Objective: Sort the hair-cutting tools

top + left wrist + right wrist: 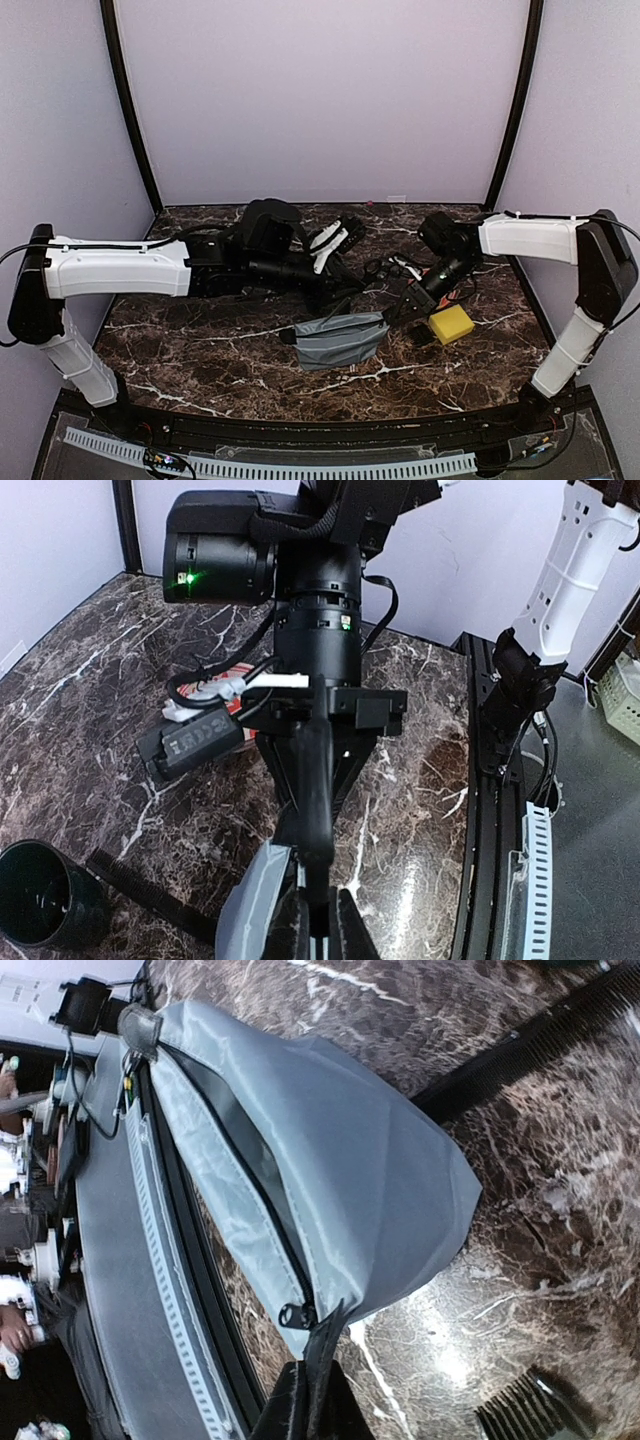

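Observation:
A grey zip pouch point(338, 341) lies on the marble in front of both arms, its zip partly undone point(255, 1185). My right gripper point(308, 1388) is shut on the black tab at the pouch's near corner, beside the zip slider point(296, 1314). The left gripper point(322, 925) hangs shut over the pouch's grey edge point(250, 905), facing the right gripper point(316, 810); I see nothing held in it. The long black comb point(560, 1030) lies beyond the pouch. Dark scissor loops point(388, 268) show near the right wrist. A black toothed end point(530, 1415) peeks in; which tool it is I cannot tell.
A dark green cup point(45, 895) stands by the comb point(150, 895). A yellow sponge point(450, 323) sits just right of the right gripper point(398, 315). A black block with pale lettering point(195, 742) is the right arm's own camera. The table's front rail point(150, 1290) runs close in front of the pouch.

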Robot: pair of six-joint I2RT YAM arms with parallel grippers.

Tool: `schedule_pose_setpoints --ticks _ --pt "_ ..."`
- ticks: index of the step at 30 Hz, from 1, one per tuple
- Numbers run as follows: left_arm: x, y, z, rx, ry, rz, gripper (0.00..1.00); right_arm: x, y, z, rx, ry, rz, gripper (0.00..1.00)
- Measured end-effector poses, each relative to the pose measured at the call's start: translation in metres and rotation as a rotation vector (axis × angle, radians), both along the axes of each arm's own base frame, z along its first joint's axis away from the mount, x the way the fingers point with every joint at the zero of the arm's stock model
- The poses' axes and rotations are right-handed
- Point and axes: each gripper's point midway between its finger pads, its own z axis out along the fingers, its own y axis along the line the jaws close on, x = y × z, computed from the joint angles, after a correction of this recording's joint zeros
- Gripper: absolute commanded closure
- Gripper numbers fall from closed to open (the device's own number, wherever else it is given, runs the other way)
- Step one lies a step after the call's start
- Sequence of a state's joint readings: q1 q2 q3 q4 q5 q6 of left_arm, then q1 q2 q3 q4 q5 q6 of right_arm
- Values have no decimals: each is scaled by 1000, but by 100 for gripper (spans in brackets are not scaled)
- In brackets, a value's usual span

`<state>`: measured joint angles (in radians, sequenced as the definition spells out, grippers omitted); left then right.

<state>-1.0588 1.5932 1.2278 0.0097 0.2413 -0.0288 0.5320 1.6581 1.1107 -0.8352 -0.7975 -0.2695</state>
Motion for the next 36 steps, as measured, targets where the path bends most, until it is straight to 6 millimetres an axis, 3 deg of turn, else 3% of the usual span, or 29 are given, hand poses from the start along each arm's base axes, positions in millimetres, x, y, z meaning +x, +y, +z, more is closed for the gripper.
schedule_pose_setpoints --ticks 11,23,36 --pt "7 -24 -21 -96 -101 -57 100 11 -6 11 76 42 -51 100" --pt "16 -51 -33 -191 -138 -67 100 8 -5 16 116 63 -44 100" --pt "18 -47 -63 -151 -155 -56 100 8 -6 18 125 63 -45 100"
